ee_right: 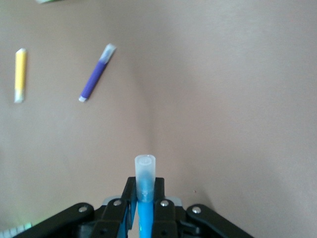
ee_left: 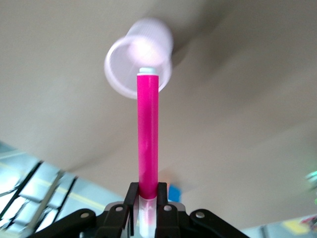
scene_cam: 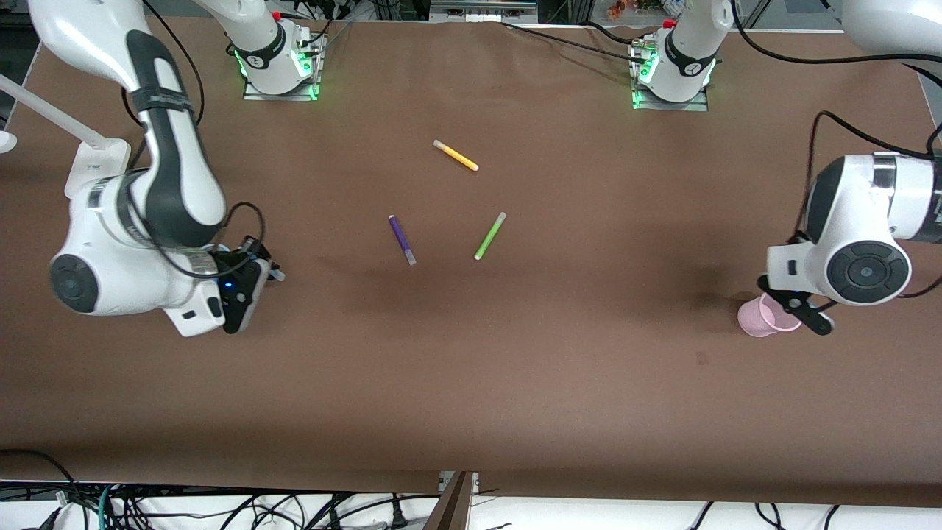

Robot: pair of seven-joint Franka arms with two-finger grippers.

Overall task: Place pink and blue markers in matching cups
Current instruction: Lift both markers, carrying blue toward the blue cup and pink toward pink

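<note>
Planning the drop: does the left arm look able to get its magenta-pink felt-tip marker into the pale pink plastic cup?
Probably yes: the left gripper holds the pink marker right by the pink cup's open mouth, nothing between.

Left gripper (ee_left: 147, 206) w/ pink marker (ee_left: 147, 134) over pink cup (ee_left: 139, 60)

Jaws clamped on marker's pale end; magenta barrel sticks out away from gripper, white tip lined up w/ cup's rim. Cup looks blurred, open mouth facing cam, standing on brown worktop (ee_left: 237, 109). Worktop edge and some floor visible beside gripper.
</note>
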